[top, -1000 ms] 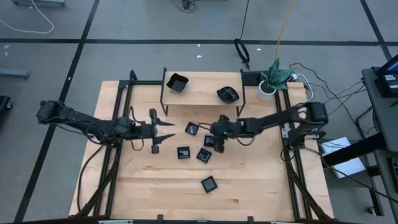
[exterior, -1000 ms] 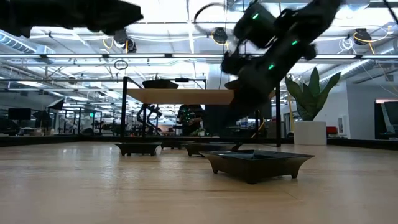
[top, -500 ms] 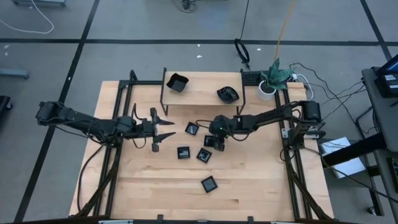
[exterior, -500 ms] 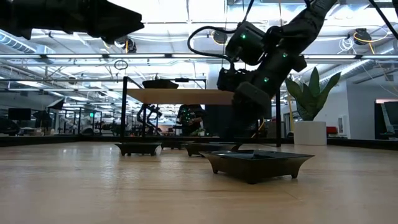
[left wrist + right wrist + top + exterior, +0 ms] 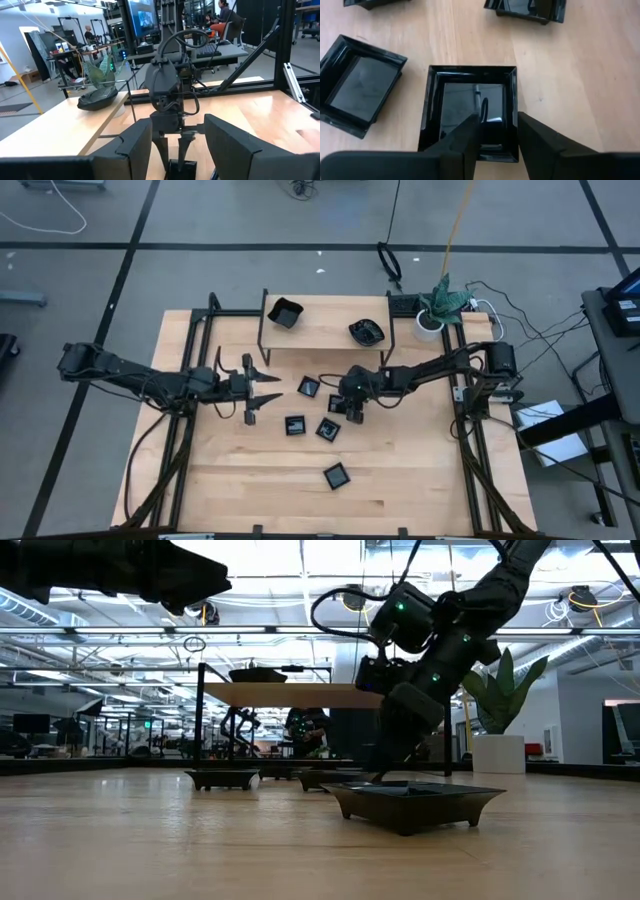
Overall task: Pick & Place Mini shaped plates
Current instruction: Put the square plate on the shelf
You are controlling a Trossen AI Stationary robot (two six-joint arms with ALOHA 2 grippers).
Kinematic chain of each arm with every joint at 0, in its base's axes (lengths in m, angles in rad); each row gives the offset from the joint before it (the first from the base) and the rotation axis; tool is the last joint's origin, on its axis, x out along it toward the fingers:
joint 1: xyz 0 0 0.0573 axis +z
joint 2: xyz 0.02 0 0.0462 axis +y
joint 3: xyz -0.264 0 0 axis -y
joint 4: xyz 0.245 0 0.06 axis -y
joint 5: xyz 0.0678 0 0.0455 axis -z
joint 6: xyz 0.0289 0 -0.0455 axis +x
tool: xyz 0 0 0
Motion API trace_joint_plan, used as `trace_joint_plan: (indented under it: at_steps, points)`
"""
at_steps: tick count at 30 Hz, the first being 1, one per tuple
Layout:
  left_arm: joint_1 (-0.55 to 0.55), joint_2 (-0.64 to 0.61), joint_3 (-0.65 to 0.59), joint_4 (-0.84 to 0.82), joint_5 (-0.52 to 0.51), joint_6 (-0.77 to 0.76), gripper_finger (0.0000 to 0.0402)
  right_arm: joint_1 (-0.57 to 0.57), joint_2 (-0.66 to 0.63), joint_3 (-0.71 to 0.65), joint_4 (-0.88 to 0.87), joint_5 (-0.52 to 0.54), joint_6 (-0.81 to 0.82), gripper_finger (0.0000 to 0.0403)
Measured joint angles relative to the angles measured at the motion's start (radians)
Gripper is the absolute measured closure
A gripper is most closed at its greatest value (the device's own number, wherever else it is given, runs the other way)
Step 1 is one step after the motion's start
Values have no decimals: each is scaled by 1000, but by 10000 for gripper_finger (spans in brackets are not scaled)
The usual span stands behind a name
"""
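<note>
Right claw (image 5: 492, 142) (fingers parted) straddles a glossy square plate's (image 5: 470, 107) rim — left claw (image 5: 268, 392) gapes empty.

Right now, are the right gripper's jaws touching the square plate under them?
Cannot tell. In the right wrist view the right gripper straddles the square plate's right rim; contact isn't plainly visible.

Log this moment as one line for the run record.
right end effector: open, fingers straddling right rim of square plate | left end effector: open, waiting above table | shelf: two plates
</note>
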Motion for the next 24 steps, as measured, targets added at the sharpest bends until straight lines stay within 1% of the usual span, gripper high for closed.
trace_joint_plan:
  at_steps: [5, 14, 22, 24]
  points:
    - [0, 0, 0, 0, 0, 0, 215, 3, 0, 0, 0, 12, 33, 315]
    - [0, 0, 0, 0, 0, -3, 215, 2, -1, 0, 3, 12, 45, 395]
    - [0, 0, 0, 0, 0, -2, 215, 5, -1, 0, 5, 12, 48, 400]
    - [0, 0, 0, 1, 0, -2, 215, 10, -20, 0, -3, 12, 53, 400]
